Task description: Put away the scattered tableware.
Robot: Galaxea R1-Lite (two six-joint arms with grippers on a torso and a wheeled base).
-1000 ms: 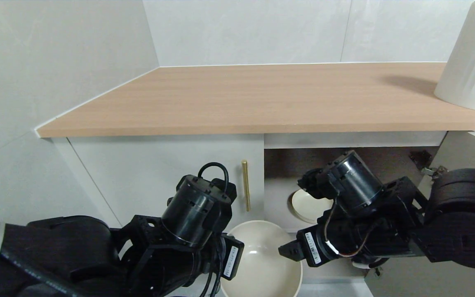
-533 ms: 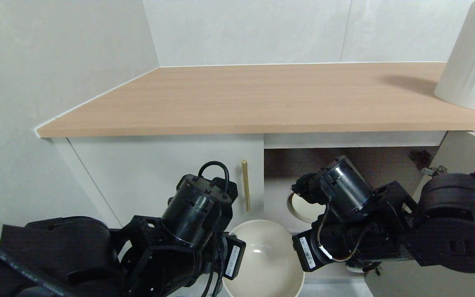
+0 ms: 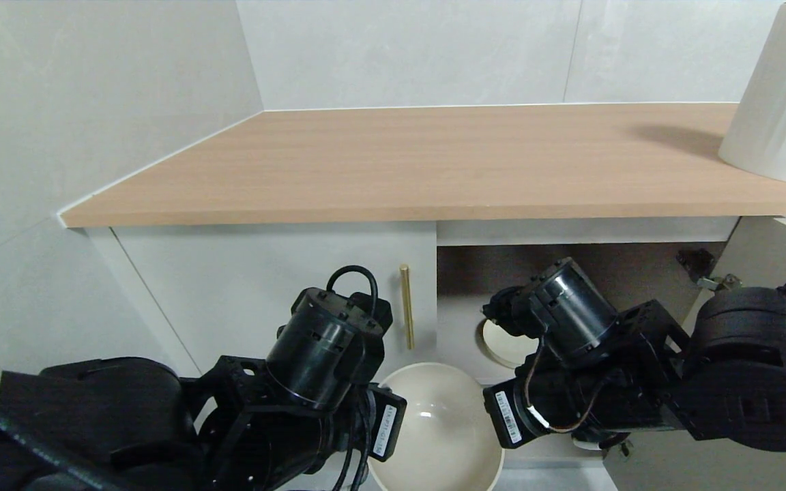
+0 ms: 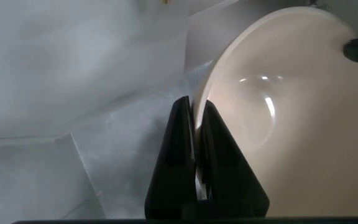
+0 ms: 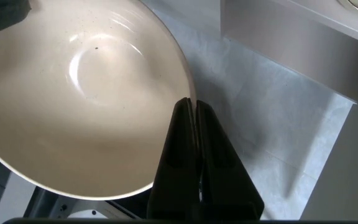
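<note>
A large cream bowl hangs low in front of the cabinet, between my two arms. My left gripper is shut on the bowl's rim, one finger inside and one outside. On the opposite side, my right gripper is pinched shut on the bowl's rim. A small cream plate lies on the shelf inside the open cabinet, just behind my right wrist.
The cabinet's left door with a brass handle is closed; the right compartment stands open, its door swung out at the right. A white lampshade sits on the wooden countertop. Grey floor lies below the bowl.
My right arm has swung left to the bowl's rim, covering more of the plate. The bowl and left arm have barely shifted.
</note>
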